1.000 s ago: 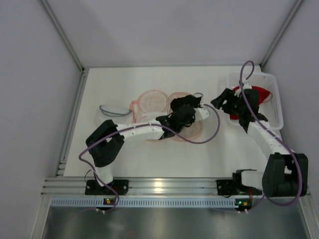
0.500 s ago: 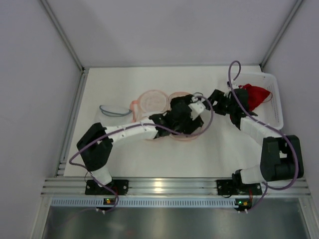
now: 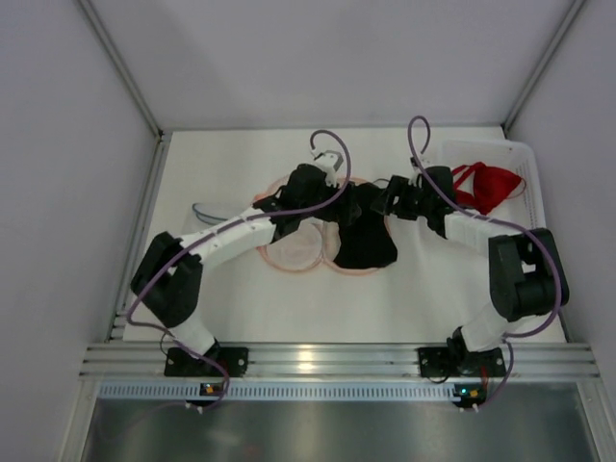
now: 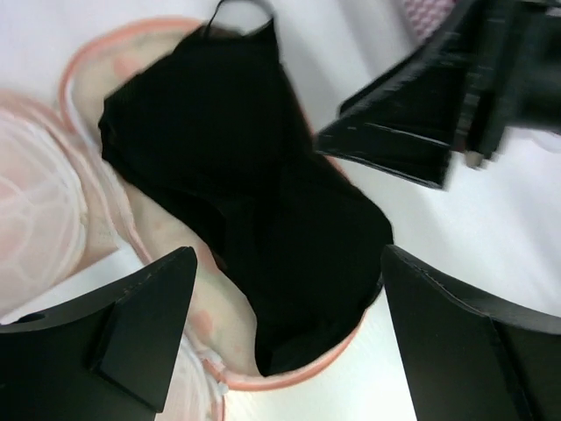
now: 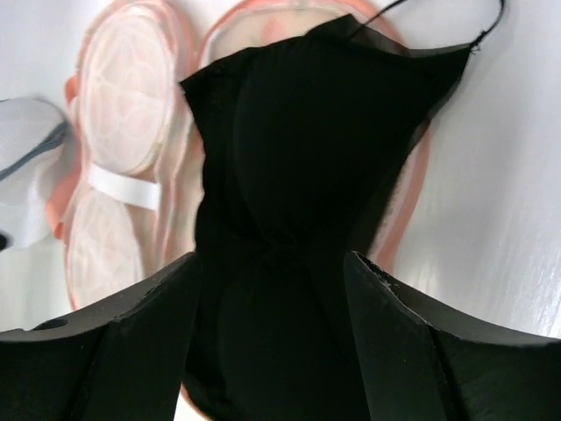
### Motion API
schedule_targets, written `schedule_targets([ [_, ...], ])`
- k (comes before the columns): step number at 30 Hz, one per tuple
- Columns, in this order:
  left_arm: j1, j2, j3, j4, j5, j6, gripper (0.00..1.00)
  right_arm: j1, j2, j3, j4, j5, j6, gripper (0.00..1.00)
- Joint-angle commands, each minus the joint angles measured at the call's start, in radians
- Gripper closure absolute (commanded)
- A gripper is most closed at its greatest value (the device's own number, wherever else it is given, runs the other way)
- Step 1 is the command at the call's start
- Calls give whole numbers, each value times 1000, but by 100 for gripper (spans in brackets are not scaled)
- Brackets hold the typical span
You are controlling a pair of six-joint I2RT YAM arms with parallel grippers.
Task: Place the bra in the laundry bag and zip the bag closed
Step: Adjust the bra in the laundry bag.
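Bra [image 3: 367, 237] on bag's [image 3: 294, 255] R half, long axis far-to-near. L end effector [image 4: 285, 298] just above it, wide open, empty. R end effector [image 5: 270, 267] part open, astride bra, no grip seen.

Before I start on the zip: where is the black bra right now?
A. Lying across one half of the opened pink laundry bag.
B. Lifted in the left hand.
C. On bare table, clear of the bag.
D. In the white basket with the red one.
A: the black bra lies spread over one round half of the open laundry bag, its pink rim showing around the fabric.
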Motion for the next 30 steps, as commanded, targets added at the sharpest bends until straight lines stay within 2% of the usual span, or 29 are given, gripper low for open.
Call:
schedule_targets([
  [1,65,153,71,-21,26,-252,8,9,35,61,17,54,-37,33],
  [4,74,261,98,8,29,-353,10,4,-14,59,-25,169,-28,34],
  [6,74,304,114,84,27,-387,11,-7,-68,55,-46,194,-30,33],
  [12,74,424,193,107,18,-384,14,-22,-175,42,-115,233,-62,30],
  [15,74,452,194,136,21,-387,28,-25,-212,18,-117,250,-59,30],
  [16,74,459,194,138,12,-392,41,-28,-217,9,-117,258,-60,30],
  [18,74,464,189,159,15,-385,49,-31,-226,5,-120,266,-65,30],
  [19,74,467,189,172,15,-384,59,-33,-226,4,-123,267,-66,30],
  [22,74,475,190,202,6,-355,74,-36,-225,-2,-123,273,-68,30],
  [23,74,476,190,209,-9,-346,86,-37,-225,-2,-124,273,-66,30],
  [25,76,475,194,210,-28,-315,100,-39,-223,-4,-121,273,-66,30],
  [30,106,406,167,206,-2,-215,100,-40,-226,-7,-123,263,-65,30],
])
